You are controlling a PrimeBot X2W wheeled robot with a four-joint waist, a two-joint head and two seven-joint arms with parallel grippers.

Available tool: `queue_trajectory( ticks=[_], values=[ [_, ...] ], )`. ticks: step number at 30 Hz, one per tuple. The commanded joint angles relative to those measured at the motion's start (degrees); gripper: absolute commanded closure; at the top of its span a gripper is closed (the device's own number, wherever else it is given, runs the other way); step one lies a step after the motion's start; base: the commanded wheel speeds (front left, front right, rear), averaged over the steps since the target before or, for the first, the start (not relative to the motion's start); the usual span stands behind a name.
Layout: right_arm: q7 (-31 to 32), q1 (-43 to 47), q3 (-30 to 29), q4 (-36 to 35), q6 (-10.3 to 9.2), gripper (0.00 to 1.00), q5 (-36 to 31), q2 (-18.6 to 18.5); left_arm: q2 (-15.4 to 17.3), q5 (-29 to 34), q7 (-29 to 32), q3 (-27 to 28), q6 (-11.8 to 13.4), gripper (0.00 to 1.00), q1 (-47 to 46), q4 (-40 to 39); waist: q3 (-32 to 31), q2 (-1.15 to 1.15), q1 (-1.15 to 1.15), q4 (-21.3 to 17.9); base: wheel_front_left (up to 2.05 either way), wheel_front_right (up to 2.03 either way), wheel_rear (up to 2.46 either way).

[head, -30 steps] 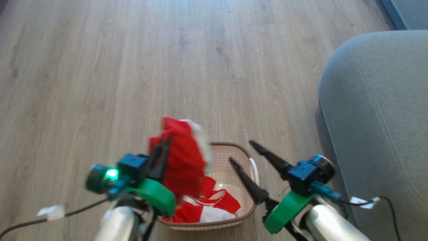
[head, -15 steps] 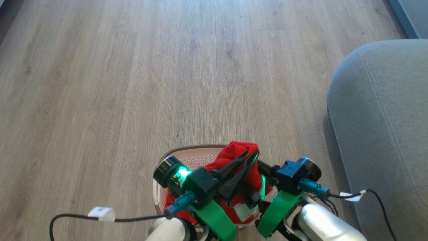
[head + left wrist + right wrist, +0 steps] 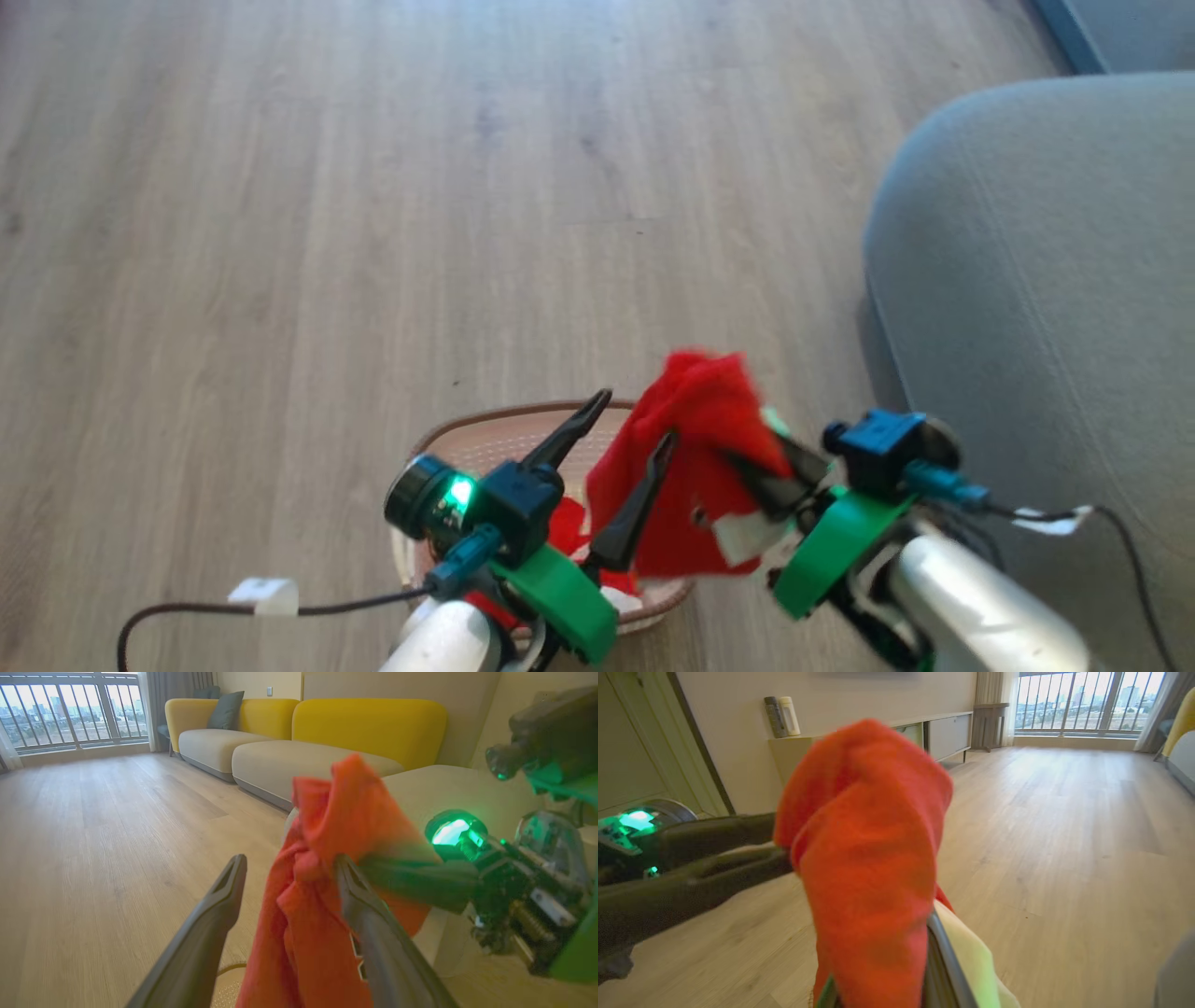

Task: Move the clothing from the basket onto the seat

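Half a second before, my left end effector (image 3: 635,418) had been clenched on the red garment (image 3: 695,439) over the basket (image 3: 485,420). Now its two fingers stood wide apart, released. The garment had passed to my right end effector (image 3: 747,467), which was clamped on it with its fingertips buried in the cloth. The head camera had shifted as well, so the basket sat a little further left in that view than before.

The red garment hung above the basket's right rim, bunched up over my right fingers and trailing down, with a white patch showing at its lower edge. In the left wrist view it hung between my spread left fingers, close against one of them; I could not tell whether it touched. My left end effector hovered above the basket's middle.

Inside the basket, more red and white clothing (image 3: 565,527) lay against the near wall. The basket stood on the wooden floor (image 3: 373,233). To the right of the basket, past a strip of floor, rose the grey seat (image 3: 1027,280).
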Motion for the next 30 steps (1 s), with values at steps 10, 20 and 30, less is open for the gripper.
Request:
queue_trajectory(
  ticks=[10,20,30],
  values=[
    [-0.38,-0.16,-10.06,-4.96,0.40,1.00,-3.02,-2.96,-1.06,-2.00,-4.60,-2.35,-1.12,0.00,-5.07,7.69,3.96,0.00,0.00,-13.10,0.00,0.00,0.00],
    [-0.38,2.86,-17.40,-6.13,0.40,1.00,-5.10,-2.87,-1.11,-3.46,-4.64,-6.96,-0.18,0.00,-7.70,6.24,7.30,0.00,0.00,-20.72,0.00,0.00,0.00],
    [-0.38,-2.91,-27.42,-8.22,0.40,1.00,-7.49,0.04,-0.63,0.24,-4.65,-6.73,-0.84,0.00,-14.22,7.31,20.08,0.00,0.00,-19.00,0.00,0.00,0.00]
  ],
)
